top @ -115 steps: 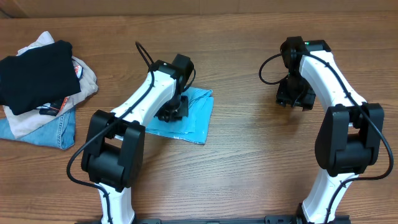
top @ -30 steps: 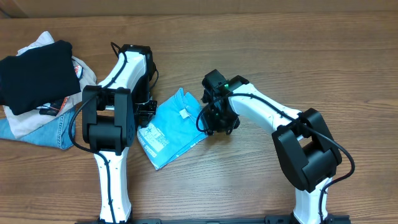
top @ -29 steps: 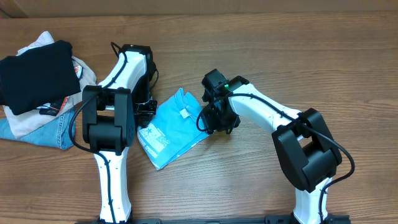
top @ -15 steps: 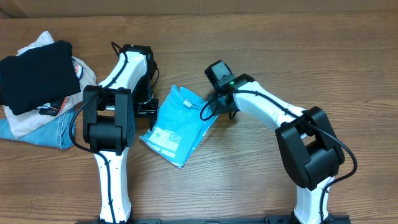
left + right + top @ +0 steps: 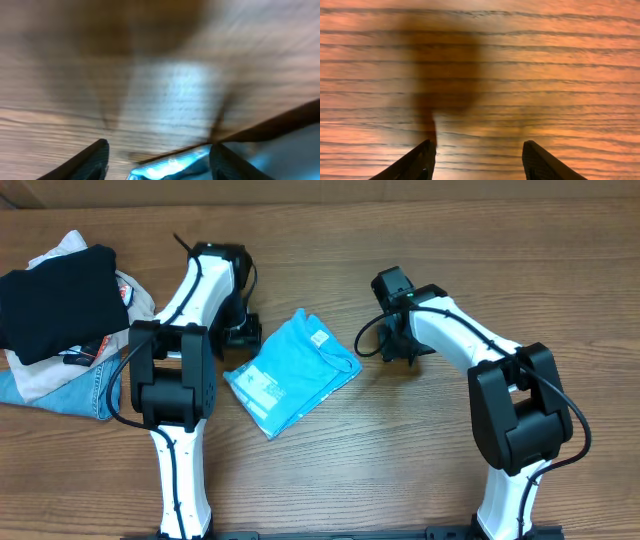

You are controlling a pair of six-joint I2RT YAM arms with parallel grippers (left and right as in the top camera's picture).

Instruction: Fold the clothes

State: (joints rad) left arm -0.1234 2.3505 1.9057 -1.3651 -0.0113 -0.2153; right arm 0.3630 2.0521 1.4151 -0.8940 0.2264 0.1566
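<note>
Your left hand (image 5: 159, 149) and right hand (image 5: 477, 146) were both released, flanking the folded sky-blue T-shirt (image 5: 292, 377) on the bench (image 5: 400, 460).

The left arm (image 5: 195, 285) is shown stretched forward, and the left gripper (image 5: 157, 152) is directed downward with its fingers held apart. The right arm (image 5: 455, 335) is reached forward and turned inward; the right gripper (image 5: 479, 155) is likewise spread, with nothing gripped between its fingers.

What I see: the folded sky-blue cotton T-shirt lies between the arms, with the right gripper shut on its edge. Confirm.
No. The right gripper is open over the bare wooden table, clear of the sky-blue cotton T-shirt, as the right wrist view shows.
</note>
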